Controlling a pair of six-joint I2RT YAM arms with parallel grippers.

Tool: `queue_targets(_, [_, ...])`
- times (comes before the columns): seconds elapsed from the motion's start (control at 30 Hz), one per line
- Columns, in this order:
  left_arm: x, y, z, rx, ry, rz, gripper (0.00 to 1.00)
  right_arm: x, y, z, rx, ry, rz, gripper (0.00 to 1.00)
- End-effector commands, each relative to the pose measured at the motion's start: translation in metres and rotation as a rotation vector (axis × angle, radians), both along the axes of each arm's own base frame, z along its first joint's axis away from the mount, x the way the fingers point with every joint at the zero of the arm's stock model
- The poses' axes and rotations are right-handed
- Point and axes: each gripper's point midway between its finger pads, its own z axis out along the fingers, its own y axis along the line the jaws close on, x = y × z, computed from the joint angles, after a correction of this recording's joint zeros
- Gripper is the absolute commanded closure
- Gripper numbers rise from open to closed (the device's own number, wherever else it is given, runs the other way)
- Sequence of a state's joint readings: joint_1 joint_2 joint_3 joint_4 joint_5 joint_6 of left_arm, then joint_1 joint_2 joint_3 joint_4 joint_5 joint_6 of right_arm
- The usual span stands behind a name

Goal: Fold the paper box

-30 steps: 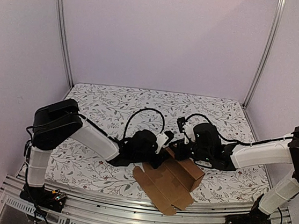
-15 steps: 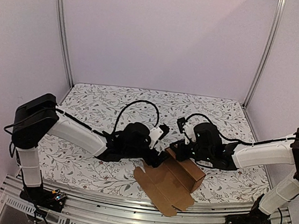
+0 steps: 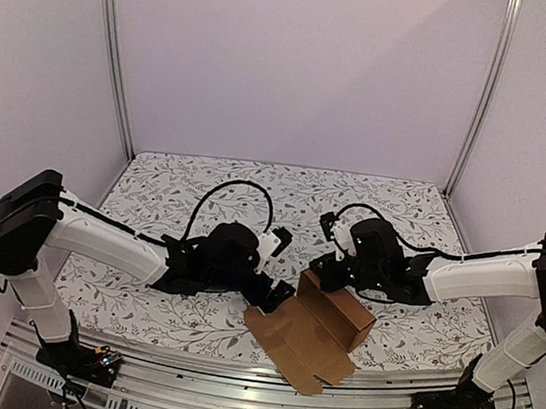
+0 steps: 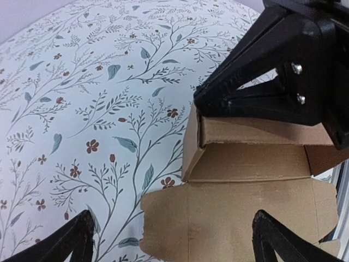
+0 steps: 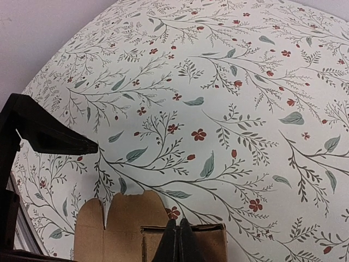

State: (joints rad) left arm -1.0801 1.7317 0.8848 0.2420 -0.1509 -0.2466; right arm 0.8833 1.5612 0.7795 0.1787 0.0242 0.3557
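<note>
**Pinching the box wall with the right gripper**

The box [image 3: 313, 332], partly folded, lies on the table [image 3: 206, 187] near the front edge, between the arms. The right gripper [image 3: 317, 269] has its fingers together, clamped on the upright wall at the far left corner. The left gripper [image 3: 277, 297] is just left of the box, fingers wide apart, holding nothing.

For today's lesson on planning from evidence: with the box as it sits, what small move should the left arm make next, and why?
Probably bring the open left gripper forward to the flat flap of the paper box and lift it. The right gripper is shut on the raised wall's top edge, steadying it, while that flap lies unfolded on the table.
</note>
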Motion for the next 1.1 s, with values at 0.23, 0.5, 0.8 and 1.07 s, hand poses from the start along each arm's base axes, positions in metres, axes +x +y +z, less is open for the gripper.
queue_targets(0.23, [0.005, 0.056, -0.004, 0.155, 0.200, 0.253, 0.01, 0.003, -0.006, 0.006, -0.041, -0.003, -0.013, 1.00])
queue_targets(0.5, [0.011, 0.065, -0.001, 0.146, 0.228, 0.278, 0.01, 0.012, -0.008, 0.045, -0.044, -0.071, -0.029, 0.94])
queue_targets(0.8, [0.008, 0.070, 0.004, 0.181, 0.245, 0.283, 0.00, -0.010, -0.022, 0.073, -0.063, -0.037, 0.014, 0.78])
queue_targets(1.07, [-0.006, 0.084, -0.003, 0.174, 0.394, 0.377, 0.00, -0.046, -0.042, 0.078, -0.136, 0.055, 0.113, 0.64])
